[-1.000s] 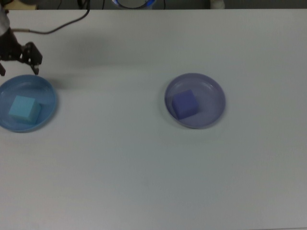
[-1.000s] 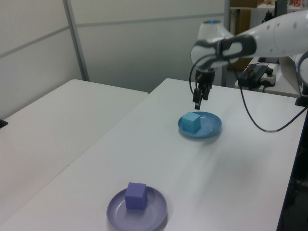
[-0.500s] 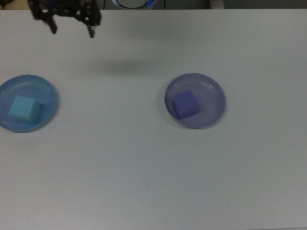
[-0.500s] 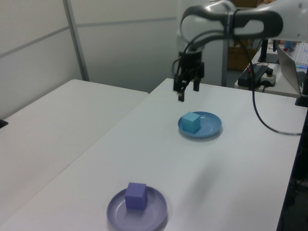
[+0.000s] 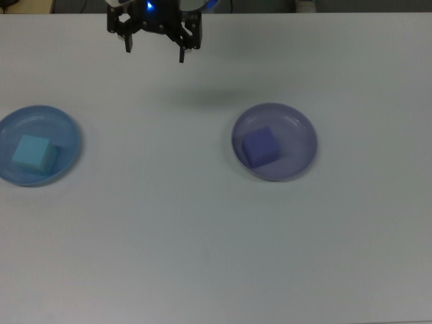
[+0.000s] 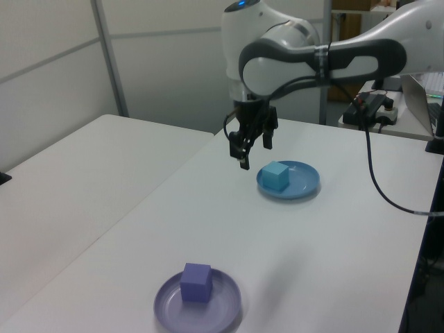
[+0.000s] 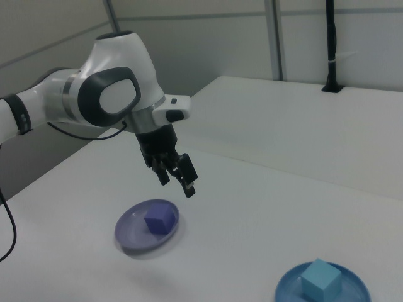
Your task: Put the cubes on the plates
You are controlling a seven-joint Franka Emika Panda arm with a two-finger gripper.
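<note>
Top view: pincer (image 5: 154, 50) shifted right, empty, spread; cubes unmoved.

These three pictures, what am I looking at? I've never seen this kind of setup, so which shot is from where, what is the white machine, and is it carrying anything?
The white machine is a robot arm; the dark two-fingered part at its end is its claw. All three pictures show the same moment. The top view looks straight down on the white table; the left view and right view look across it from opposite sides. On the table are two round plates, each with a small cube on it: a cyan cube on the blue plate and a purple cube on the lavender plate. The claw hangs in the air above bare table, fingers spread, holding nothing. With both cubes on plates, the job looks done.
</note>
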